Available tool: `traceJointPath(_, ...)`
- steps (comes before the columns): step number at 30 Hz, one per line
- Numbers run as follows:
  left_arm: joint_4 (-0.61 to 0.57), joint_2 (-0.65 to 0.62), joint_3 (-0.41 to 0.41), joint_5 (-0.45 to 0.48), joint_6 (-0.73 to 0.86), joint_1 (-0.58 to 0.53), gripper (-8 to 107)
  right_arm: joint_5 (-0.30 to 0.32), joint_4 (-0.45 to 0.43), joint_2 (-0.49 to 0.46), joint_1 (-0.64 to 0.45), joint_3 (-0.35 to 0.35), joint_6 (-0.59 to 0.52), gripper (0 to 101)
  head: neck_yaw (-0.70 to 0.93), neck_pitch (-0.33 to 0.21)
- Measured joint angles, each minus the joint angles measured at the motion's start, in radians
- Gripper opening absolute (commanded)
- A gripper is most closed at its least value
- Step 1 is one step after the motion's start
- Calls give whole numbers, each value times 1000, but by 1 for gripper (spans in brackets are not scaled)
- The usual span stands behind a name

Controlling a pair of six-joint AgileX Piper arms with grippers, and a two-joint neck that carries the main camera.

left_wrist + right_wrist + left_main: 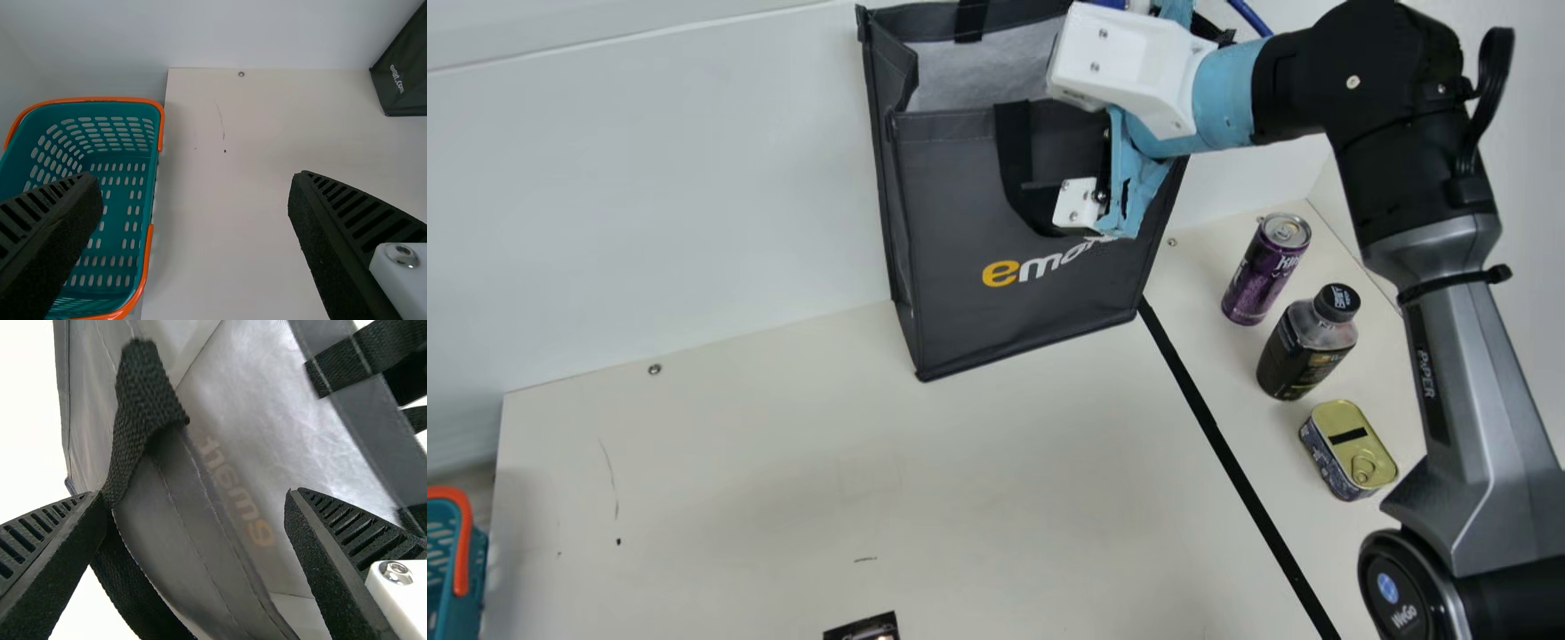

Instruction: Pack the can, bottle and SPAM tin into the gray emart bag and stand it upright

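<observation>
Note left fingers [327,233] and right fingers [320,553] released, the latter near a handle [143,407] of the upright gray emart bag [978,311]. Locate can [1258,280], bottle [1303,351], SPAM tin [1338,418] outside, on counter [738,462]. Risk tipping bag, probably by snagging that handle while closing or lifting.

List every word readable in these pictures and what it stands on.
"ema…": front of the gray bag, its end covered by the right gripper
"emart.com", blurred: the bag, left wrist view
"emart", mirrored: the bag, right wrist view
"PiPER": right arm
"WeGo": its joint cover
Can, bottle, SPAM tin, black piece at bottom edge: too small or partial
</observation>
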Motion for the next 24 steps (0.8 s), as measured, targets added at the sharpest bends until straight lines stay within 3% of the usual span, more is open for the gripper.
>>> traceJointPath(14, 0, 0, 0, 0, 0, 0, 90, -1, 40, 14, 3, 59, -69, 2, 0, -2)
traceJointPath(24, 0, 0, 0, 0, 0, 0, 90, 4, 59, -1, 7, 81, -74, 0, 0, -2)
